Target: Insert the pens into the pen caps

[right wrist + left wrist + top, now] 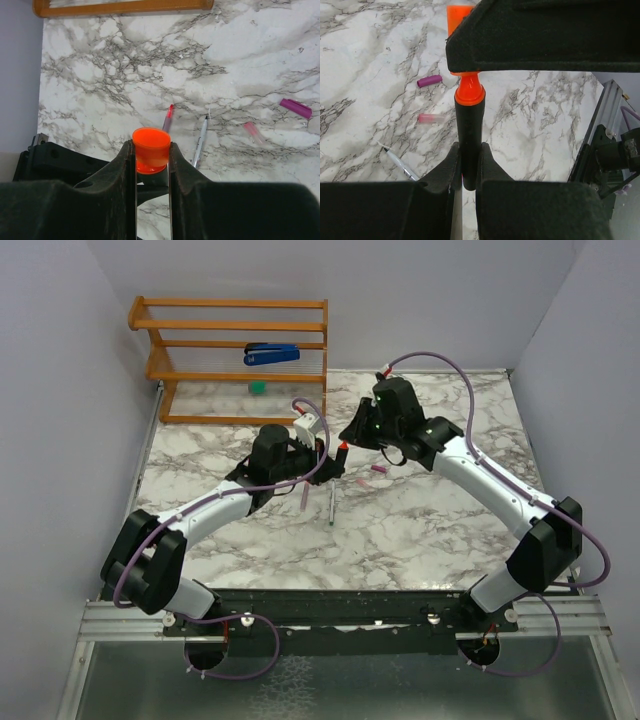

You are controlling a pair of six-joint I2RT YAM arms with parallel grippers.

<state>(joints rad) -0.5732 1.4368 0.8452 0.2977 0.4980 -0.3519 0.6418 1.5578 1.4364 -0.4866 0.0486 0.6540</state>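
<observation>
L fingers (468,167): nearly shut, clamped on black marker (469,135) low on its body; marker's orange collar end points away from them, toward R arm.
R fingers (151,155): part open, pinching orange cap (150,149) by its sides, in the air over the bench.
Key relation: marker's long axis runs straight from L fingers into the cap. In L wrist view the orange collar sits right at the cap (460,12), which is largely hidden behind R fingers. Looks roughly coaxial, no clear tilt. Can't tell if the tip is already inside or just touching.
Top view: both held together mid-bench, above the surface, L fingers (318,445) and R fingers (352,435) close, only a bit of orange showing btwn them.
Nearer arm: neither, each holds its half. Closing move prob a short push along the marker axis.
Step, my guess: seating marker in cap, first pair of three.
Left to do: pink pen (167,118) and grey pen (201,139) lie side by side on the bench (125,75), near-parallel. Pink cap (253,132) and purple cap (295,108) lie apart from them, further to the side.
Risk: a slight off-axis push could skew the cap in R fingers or slide the marker back through L fingers.
</observation>
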